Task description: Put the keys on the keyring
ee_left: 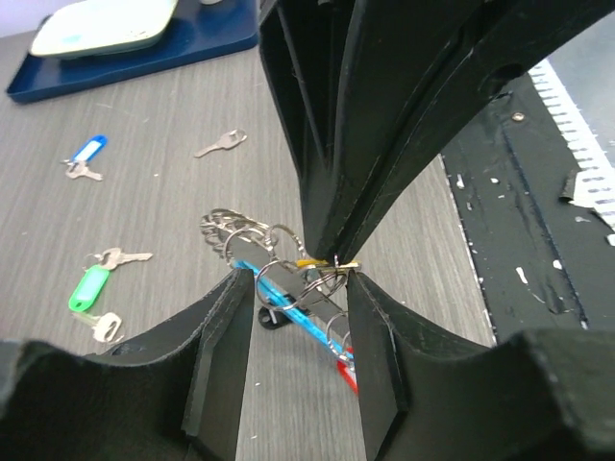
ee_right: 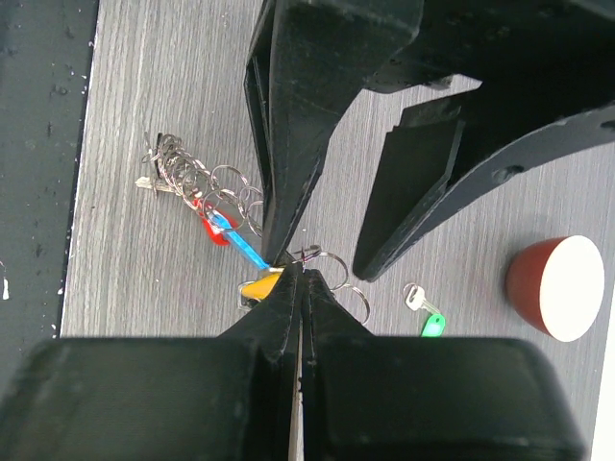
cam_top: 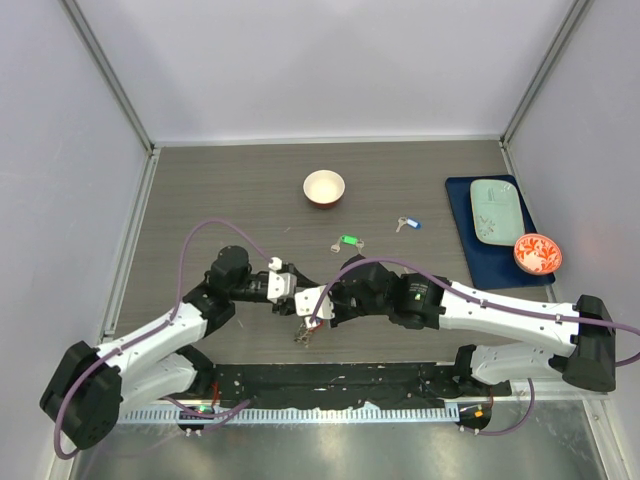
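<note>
Keyring (ee_left: 300, 313) — betw. L tool (ee_left: 296, 280) jaws

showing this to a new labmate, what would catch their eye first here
The grippers meet tip to tip near the front centre of the table: the right gripper is pinched shut at the keyring with its bright blue tag, and the left gripper stands open astride it. Farther back lie a green-tagged key and a blue-tagged key, loose, short of the white bowl.
</note>
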